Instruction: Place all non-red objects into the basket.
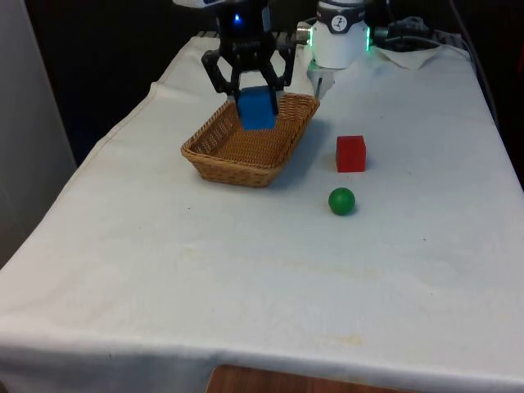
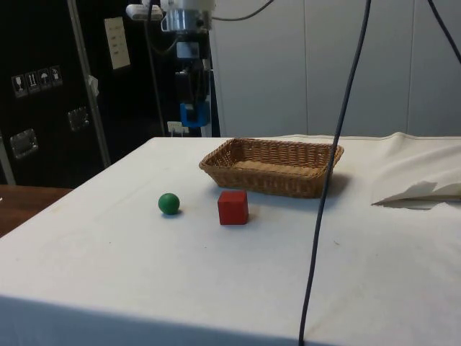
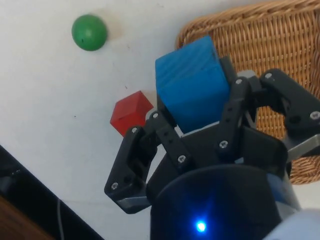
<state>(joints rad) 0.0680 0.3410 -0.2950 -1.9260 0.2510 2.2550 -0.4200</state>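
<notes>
My gripper (image 1: 255,97) is shut on a blue cube (image 1: 257,109) and holds it in the air just off the end of the woven basket (image 1: 233,168). In the wrist view the blue cube (image 3: 192,82) overlaps the basket's rim (image 3: 270,35) and the cloth beside it. The side view shows the gripper (image 2: 193,108) with the cube (image 2: 194,115) well above the table, by the basket's (image 2: 270,167) end. A red cube (image 1: 350,153) (image 2: 233,207) (image 3: 130,112) and a green ball (image 1: 341,201) (image 2: 168,203) (image 3: 89,32) lie on the cloth, apart from the basket.
A crumpled white cloth (image 1: 417,49) (image 2: 418,191) lies at the table's far corner. A black cable (image 2: 328,187) hangs down in front of the side camera. The white cloth towards the front view's near edge is bare.
</notes>
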